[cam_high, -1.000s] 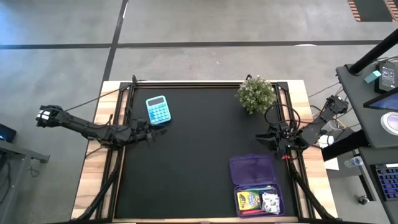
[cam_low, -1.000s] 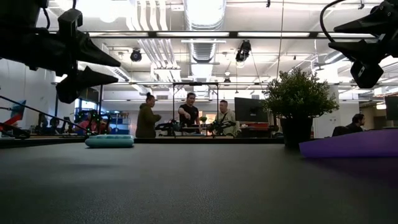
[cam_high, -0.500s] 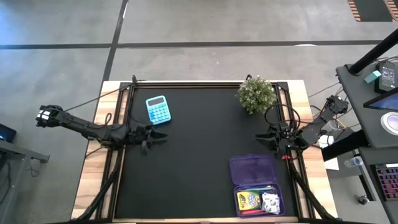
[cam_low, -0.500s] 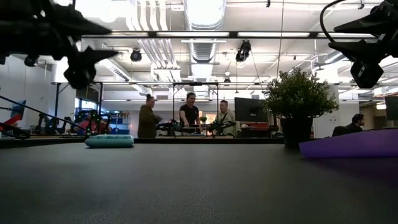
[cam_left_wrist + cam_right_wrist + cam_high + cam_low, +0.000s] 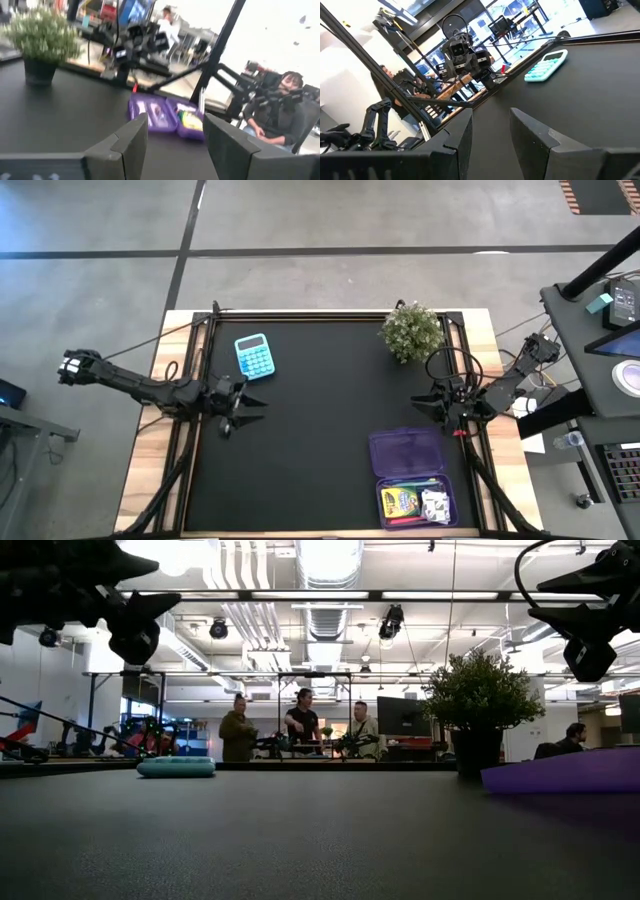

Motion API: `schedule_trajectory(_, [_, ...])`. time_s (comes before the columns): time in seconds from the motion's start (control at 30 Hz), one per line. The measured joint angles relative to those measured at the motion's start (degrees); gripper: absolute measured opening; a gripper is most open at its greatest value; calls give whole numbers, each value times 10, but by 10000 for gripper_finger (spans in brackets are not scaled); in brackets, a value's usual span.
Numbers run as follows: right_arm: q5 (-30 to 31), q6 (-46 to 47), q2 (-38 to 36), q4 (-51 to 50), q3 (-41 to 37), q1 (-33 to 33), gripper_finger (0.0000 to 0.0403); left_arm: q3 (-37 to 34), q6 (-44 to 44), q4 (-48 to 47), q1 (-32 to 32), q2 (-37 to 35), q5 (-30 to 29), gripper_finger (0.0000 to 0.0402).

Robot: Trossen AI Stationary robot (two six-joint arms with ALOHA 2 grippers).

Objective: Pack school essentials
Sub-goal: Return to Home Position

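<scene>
A purple case (image 5: 412, 478) lies open near the table's front right. In its near half are a yellow-green crayon box (image 5: 398, 502), a white packet (image 5: 436, 505) and thin pens (image 5: 412, 482). My left gripper (image 5: 254, 410) hovers open over the table's left side, level, facing the case (image 5: 167, 114). Nothing is between its fingers (image 5: 131, 145). My right gripper (image 5: 420, 402) waits open and level above the right edge, behind the case. Nothing is between its fingers (image 5: 530, 135).
A teal calculator (image 5: 252, 356) lies flat at the far left, behind my left gripper. A potted green plant (image 5: 411, 330) stands at the far right. The black mat's middle (image 5: 320, 430) is bare. People stand in the room beyond the far edge (image 5: 303, 725).
My left gripper has rolled about its own axis and swung its fingers from the far side toward the table's near right, rising slightly. Its fingers stay open. The right arm and all objects have kept still.
</scene>
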Motion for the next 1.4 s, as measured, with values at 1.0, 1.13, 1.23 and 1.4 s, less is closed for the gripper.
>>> schedule_trajectory(1.0, [0,0,0,0,5,0,118,-51,131,-16,1,-250,-18,173])
schedule_trajectory(1.13, [0,0,1,0,6,0,118,-51,92,-98,1,-283,-19,173])
schedule_trajectory(1.23, [0,0,1,0,6,0,118,-51,88,-143,1,-301,-32,173])
schedule_trajectory(1.4, [0,0,1,0,6,0,118,-51,91,-191,1,-312,-92,173])
